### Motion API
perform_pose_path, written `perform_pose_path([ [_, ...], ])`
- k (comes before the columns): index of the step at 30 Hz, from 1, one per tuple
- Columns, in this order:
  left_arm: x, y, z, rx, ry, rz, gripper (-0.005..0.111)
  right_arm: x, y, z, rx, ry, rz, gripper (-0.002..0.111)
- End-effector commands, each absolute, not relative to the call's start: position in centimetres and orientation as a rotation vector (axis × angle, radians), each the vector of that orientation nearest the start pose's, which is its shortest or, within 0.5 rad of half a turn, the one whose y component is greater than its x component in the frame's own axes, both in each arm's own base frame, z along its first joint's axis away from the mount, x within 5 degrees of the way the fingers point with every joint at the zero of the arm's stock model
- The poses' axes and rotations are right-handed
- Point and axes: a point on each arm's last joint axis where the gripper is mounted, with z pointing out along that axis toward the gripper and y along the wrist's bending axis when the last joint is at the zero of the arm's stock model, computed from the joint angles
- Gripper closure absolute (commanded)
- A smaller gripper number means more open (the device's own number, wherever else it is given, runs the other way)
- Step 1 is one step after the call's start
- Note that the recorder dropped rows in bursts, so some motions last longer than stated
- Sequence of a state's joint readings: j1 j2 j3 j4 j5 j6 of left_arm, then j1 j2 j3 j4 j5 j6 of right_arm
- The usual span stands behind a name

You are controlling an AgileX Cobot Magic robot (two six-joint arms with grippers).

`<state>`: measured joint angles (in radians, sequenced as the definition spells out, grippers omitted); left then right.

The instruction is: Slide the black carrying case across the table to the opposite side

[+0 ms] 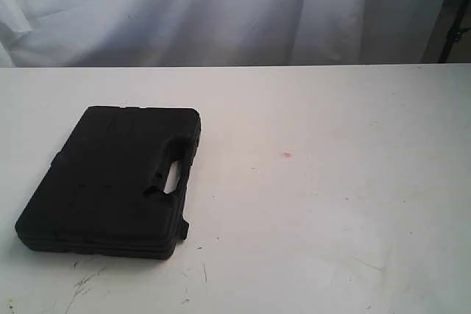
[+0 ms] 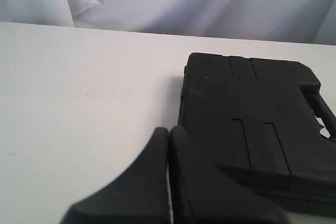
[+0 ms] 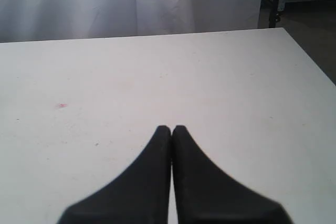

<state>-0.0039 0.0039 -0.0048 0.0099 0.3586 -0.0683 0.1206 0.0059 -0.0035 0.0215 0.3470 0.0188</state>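
1 black case [image 1: 110,185] flat on 1 table [image 1: 331,204] | left gripper [image 2: 169,132] closed, empty | right gripper [image 3: 171,129] closed, empty

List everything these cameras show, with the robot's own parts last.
case: one, black, lying flat and closed on the left part of the table in the exterior view, handle toward the middle.
table: one, white, filling the foreground.
red spot: one, red, on the table to the right of the case.
scuff marks: several, dark, on the table in front of the case.
curtain: one or more panels, white, hanging behind the table.
left end effector: one, black, shut and empty, close to a corner of the case; contact cannot be told.
right end effector: one, black, shut and empty, over the table away from the case.
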Motion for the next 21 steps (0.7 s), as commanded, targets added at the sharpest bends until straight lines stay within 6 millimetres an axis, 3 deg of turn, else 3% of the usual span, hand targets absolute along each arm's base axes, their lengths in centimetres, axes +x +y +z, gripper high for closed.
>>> perform_pose_path([
  [1,5.5,0.0,18.9,-0.064,1.746,-0.054,0.107,5.3,0.7,18.2,-0.078,1.828,0.115,0.108],
  [4,5.6,-0.1,20.2,-0.107,1.602,-0.116,0.107,5.3,0.7,18.2,-0.078,1.828,0.115,0.108],
  [13,5.5,0.0,22.0,-0.109,1.404,-0.119,0.107,5.3,0.7,18.2,-0.078,1.828,0.115,0.108],
  [15,5.5,0.1,22.3,-0.200,1.368,-0.220,0.107,5.3,0.7,18.2,-0.078,1.828,0.115,0.108],
  [21,4.5,0.0,27.3,-0.176,1.310,-0.226,0.107,5.3,0.7,18.2,-0.078,1.828,0.115,0.108],
])
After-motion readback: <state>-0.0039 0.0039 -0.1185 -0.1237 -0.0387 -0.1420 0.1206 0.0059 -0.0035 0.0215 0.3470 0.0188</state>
